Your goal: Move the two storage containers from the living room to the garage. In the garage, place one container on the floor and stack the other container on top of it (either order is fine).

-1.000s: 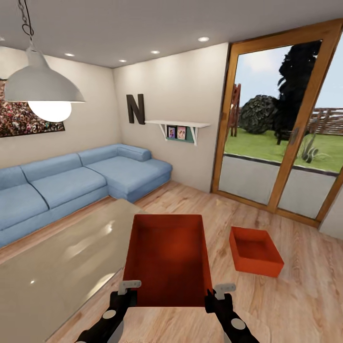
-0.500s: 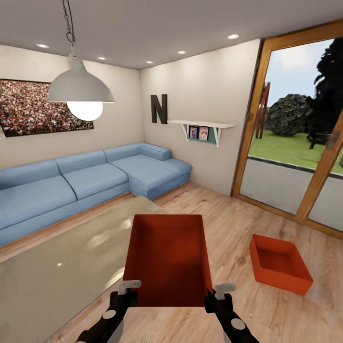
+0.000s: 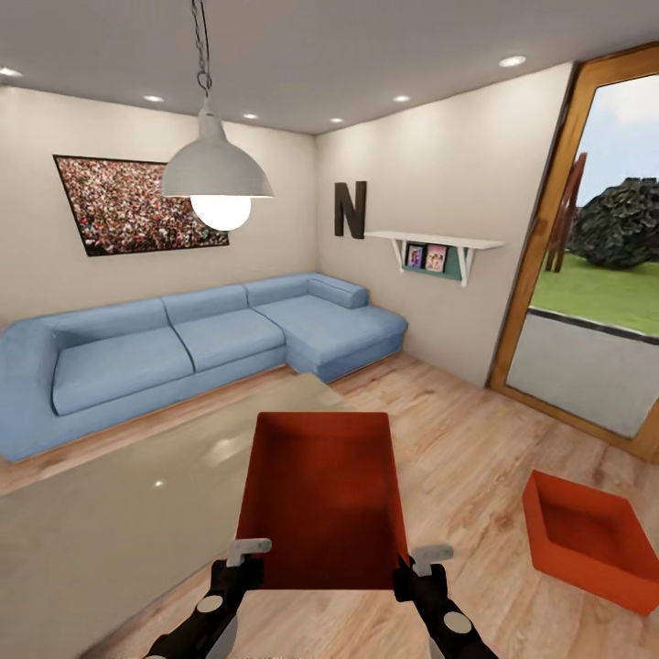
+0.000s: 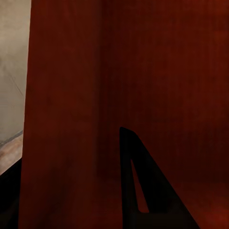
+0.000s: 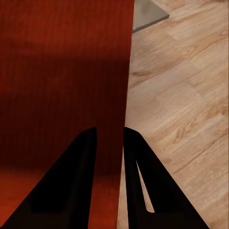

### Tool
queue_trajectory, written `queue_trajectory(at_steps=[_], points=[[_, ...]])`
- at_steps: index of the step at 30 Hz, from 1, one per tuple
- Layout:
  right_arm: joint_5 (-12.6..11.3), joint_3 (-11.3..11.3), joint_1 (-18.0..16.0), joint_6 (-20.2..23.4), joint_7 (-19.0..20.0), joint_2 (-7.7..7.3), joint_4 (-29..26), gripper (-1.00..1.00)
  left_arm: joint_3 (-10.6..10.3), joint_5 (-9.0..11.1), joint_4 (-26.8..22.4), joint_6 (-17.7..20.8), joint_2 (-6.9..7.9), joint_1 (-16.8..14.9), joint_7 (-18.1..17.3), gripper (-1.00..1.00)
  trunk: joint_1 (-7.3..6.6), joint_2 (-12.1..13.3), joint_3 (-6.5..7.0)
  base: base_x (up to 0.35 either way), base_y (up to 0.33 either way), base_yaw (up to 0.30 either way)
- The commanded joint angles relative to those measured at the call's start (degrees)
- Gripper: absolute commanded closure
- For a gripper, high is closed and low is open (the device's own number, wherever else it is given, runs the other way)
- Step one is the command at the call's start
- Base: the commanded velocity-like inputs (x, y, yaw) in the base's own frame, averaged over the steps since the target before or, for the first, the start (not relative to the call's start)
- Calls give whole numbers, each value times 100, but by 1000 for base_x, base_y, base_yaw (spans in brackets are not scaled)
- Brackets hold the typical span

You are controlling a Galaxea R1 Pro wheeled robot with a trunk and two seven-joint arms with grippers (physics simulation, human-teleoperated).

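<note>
At the near corners of the red box, the robot's two black grippers hold on. The left gripper pinches the box's left side wall, with one dark finger inside the box and the wall between the two. The right gripper pinches the right side wall the same way: one finger is inside the box and the other is outside, over the wood floor, with the thin wall squeezed between them. So both grippers are clamped on this box.

The box is orange-red, open on top, and is held up in the air in front of the robot. It hangs partly over the edge of a big shiny tan table on its left side.

To the right of the held box, well apart from it, the second red box sits on the light wood floor. It is also open on top and looks empty.

Past the held box, a long blue sofa runs along the far walls. Above the sofa hangs a picture of a crowd. A white lamp hangs from the ceiling, higher than the held box. On the wall to the right of the sofa are a dark letter N and a small white shelf with photos. Farther right is a wood-framed glass door with green grass outside.
</note>
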Motion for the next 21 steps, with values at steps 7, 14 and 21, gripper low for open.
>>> queue_trajectory(at_steps=[7,14,21], points=[[-32,78,-8,-253,75,-8,-13,100,30,8,24,-23,27,-7,244,100,3,-14,-13,-9,5,299],[-32,78,-8,-255,76,-6,-13,100,30,8,24,-22,27,-7,244,100,3,-14,-13,-191,166,299],[-32,82,-8,-254,75,-8,-13,100,30,8,24,-22,27,-7,244,100,3,-14,-13,-245,217,299]])
